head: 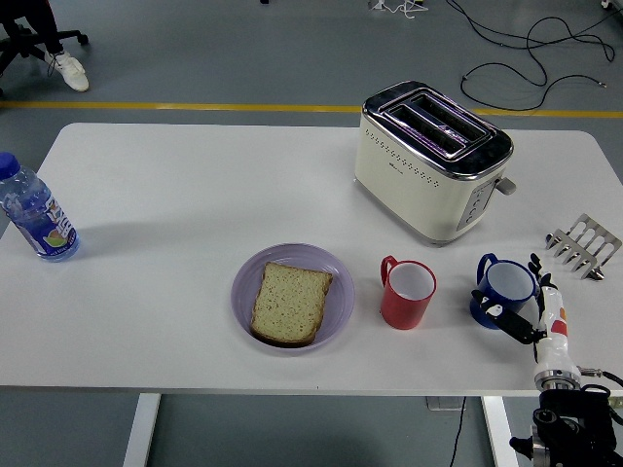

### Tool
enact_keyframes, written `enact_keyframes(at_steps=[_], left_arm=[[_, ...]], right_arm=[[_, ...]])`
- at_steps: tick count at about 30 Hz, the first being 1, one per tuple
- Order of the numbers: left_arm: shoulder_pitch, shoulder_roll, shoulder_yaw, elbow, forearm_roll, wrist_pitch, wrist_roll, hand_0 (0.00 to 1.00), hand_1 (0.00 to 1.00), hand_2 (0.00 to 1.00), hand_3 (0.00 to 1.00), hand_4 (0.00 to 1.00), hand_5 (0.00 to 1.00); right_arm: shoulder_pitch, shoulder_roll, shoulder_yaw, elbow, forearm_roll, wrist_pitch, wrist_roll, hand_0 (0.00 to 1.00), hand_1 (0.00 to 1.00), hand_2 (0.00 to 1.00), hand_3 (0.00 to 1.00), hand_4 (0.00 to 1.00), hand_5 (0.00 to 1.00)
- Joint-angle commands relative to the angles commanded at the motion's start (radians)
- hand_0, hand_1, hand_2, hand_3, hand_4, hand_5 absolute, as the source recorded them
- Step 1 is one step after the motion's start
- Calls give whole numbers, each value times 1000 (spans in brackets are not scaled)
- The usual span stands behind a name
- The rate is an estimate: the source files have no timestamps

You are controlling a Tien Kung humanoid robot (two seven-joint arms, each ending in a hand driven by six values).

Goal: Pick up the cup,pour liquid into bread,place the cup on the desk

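Right of the red cup (407, 294) on the table (175, 195) stood the blue cup (502, 290), with the right robot hand (531, 302) just beside it, fingers spread and empty. Rigid and probably slick-glazed, it wanted a wrap round its body.
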Motion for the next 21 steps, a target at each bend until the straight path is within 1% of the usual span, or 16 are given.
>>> enact_keyframes(at_steps=[4, 5, 10, 11, 16, 17, 21], left_arm=[[-1, 0, 3, 0, -5, 1, 0, 647, 687, 707, 589, 299, 874], [-1, 0, 3, 0, -5, 1, -1, 648, 687, 706, 589, 303, 879], [-3, -1, 6, 0, -9, 0, 0, 648, 687, 706, 589, 303, 879], [-3, -1, 6, 0, -10, 0, 0, 648, 686, 704, 588, 304, 880], [-6, -1, 5, 0, -11, 0, 0, 648, 686, 704, 588, 304, 880], [-6, -1, 5, 0, -12, 0, 0, 647, 686, 705, 589, 304, 879], [-7, -1, 4, 0, -14, 0, 1, 647, 686, 705, 589, 304, 879]], right_arm=[[3, 1, 0, -6, 18, -3, 8, 955, 848, 936, 998, 998, 137], [5, 2, -3, -9, 23, -5, 8, 941, 827, 923, 982, 998, 140], [7, 2, -5, -17, 34, -11, 1, 941, 827, 923, 982, 998, 140], [8, 2, -5, -18, 35, -11, 1, 904, 793, 895, 955, 989, 121], [11, 2, -5, -21, 42, -14, 0, 904, 793, 895, 955, 989, 121], [11, 2, -6, -22, 44, -13, -1, 857, 753, 821, 881, 969, 121], [12, 2, -10, -25, 53, -8, 2, 857, 753, 821, 881, 969, 121]])
